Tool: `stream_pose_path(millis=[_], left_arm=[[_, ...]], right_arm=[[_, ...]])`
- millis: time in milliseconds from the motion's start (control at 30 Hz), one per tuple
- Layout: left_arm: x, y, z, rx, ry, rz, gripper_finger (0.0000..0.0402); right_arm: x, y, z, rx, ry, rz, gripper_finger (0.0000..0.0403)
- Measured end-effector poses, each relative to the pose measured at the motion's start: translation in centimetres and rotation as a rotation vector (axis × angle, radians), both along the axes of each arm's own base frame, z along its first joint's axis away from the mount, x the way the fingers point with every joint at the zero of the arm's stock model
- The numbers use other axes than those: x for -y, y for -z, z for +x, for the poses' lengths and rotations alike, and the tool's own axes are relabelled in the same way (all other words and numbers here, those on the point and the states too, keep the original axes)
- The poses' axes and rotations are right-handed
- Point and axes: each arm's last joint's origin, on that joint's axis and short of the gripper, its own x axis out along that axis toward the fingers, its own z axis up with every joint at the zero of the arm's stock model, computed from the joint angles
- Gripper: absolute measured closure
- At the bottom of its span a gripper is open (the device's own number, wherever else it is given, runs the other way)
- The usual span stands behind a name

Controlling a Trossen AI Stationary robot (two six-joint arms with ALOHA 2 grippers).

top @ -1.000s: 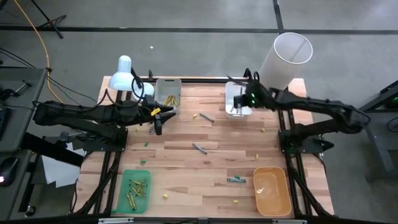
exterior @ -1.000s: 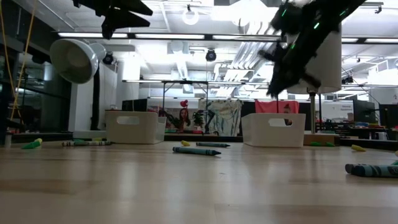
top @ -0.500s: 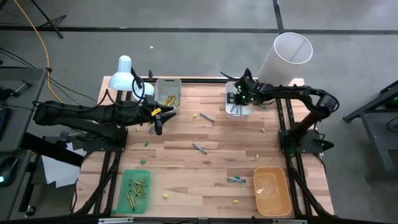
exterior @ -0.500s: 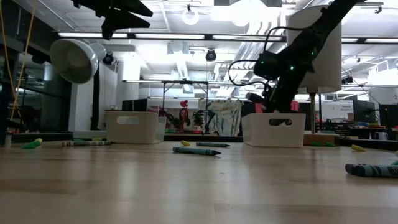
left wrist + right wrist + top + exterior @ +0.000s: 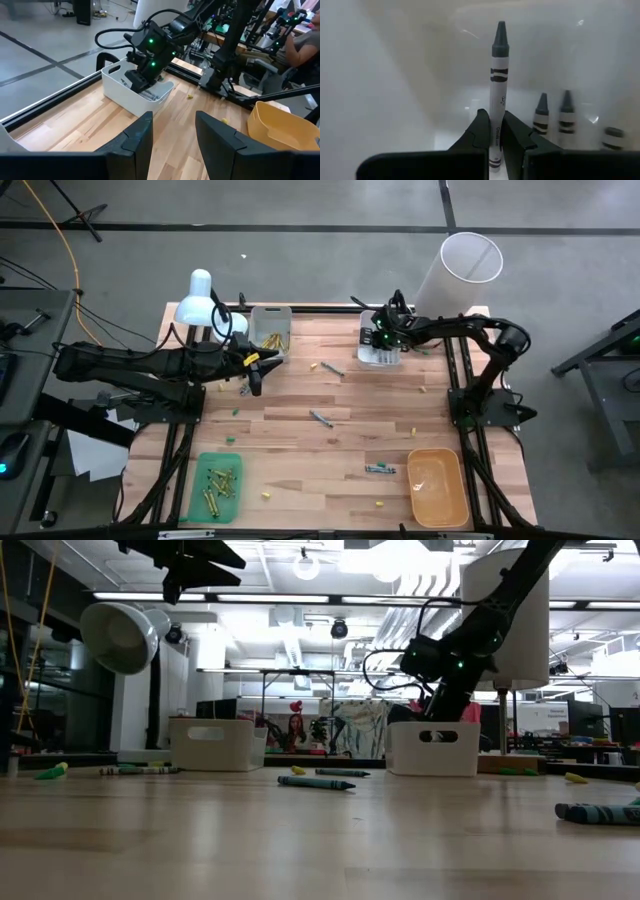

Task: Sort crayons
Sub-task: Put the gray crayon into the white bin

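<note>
At table, all places given from the white bin:
Table (image 5: 300, 450): pale wood planks; carries every tray and the loose crayons.
White cylinder (image 5: 458, 275): tall, just beyond the white bin's right end, at the table's back edge.
Lamp (image 5: 200, 302): white shade, well left of the white bin, beside the grey bin.
Orange tray (image 5: 437, 485): near edge of the table, well in front of the white bin.
Green tray (image 5: 217, 485): near-left corner, far from the white bin; yellow-green crayons inside.
Grey bin (image 5: 269, 330): left of the white bin along the same back edge; yellow crayons in it.
White bin (image 5: 381, 340): back of the table, right of centre; grey crayons (image 5: 552, 117) lie inside.
Right gripper (image 5: 496, 131): down inside the white bin, jaws clamped on a grey crayon (image 5: 498, 90) that points away from the wrist.
Left gripper (image 5: 172, 135): raised above the table just in front of the grey bin, well left of the white bin; jaws apart, nothing between them.
Loose crayons: one dark stick (image 5: 320, 418) and a teal pair (image 5: 379, 469) in front of the white bin; one more (image 5: 331, 368) just to its left.
Writing: crayon wrapper carries small print, too blurred to read.
Change from a second ago: right arm has folded in and dropped from above the white bin into it; left arm has not moved.
</note>
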Motion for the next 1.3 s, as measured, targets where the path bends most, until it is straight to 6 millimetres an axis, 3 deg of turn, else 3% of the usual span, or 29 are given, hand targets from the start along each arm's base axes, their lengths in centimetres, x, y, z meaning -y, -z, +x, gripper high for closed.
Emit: stream_pose_path(millis=[367, 633, 833, 1033, 1300], left_arm=[[0.0, 0.0, 0.0, 0.001, -0.003, 0.001, 0.0266], [0.0, 0.0, 0.0, 0.001, -0.012, 0.003, 0.0266], [0.0, 0.0, 0.0, 0.001, -0.013, 0.003, 0.0266], [-0.1, 0.0, 0.0, 0.001, -0.014, 0.004, 0.0266], [-0.1, 0.0, 0.0, 0.002, -0.014, 0.003, 0.0266]], right_arm=[[-0.3, -0.3, -0.5, -0.04, -0.013, 0.0, 0.0385], [-0.6, -1.4, -0.7, -0.016, -0.04, -0.009, 0.0308], [-1.0, -4.2, -1.4, 0.015, -0.119, -0.099, 0.0251], [-2.4, -8.8, -2.7, 0.086, -0.221, -0.246, 0.0243], [-8.5, -14.8, -3.6, 0.305, -0.516, -0.414, 0.0242]])
